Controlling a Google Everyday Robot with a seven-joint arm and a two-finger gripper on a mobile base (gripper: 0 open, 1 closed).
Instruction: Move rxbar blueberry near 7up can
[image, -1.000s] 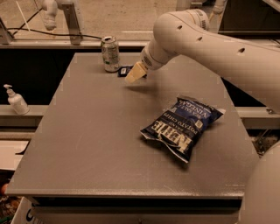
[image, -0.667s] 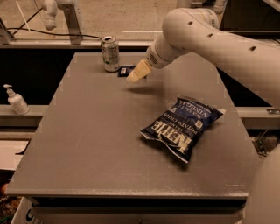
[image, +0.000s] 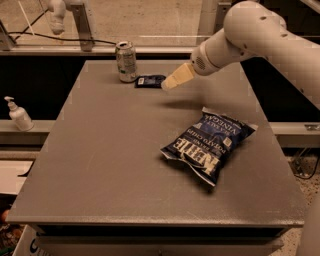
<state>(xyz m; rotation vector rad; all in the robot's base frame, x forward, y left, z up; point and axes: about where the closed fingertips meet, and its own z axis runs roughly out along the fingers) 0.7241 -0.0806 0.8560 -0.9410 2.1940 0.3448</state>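
Note:
The rxbar blueberry (image: 149, 80), a small flat dark blue wrapper with a white patch, lies flat on the grey table (image: 100, 165) at the far edge. It sits just right of the 7up can (image: 126, 61), which stands upright. My gripper (image: 170, 82) hangs just right of the bar, lifted a little above the table, with its tan tip pointing down-left toward the bar. It holds nothing that I can see. The white arm reaches in from the upper right.
A large dark blue Kettle chip bag (image: 209, 145) lies right of the table's middle. A white pump bottle (image: 19, 115) stands on a ledge to the left, off the table. A glass wall and metal posts run behind the far edge.
The gripper has drawn back to the right, away from the bar. The bar stays flat beside the can. The can and the chip bag have not moved.

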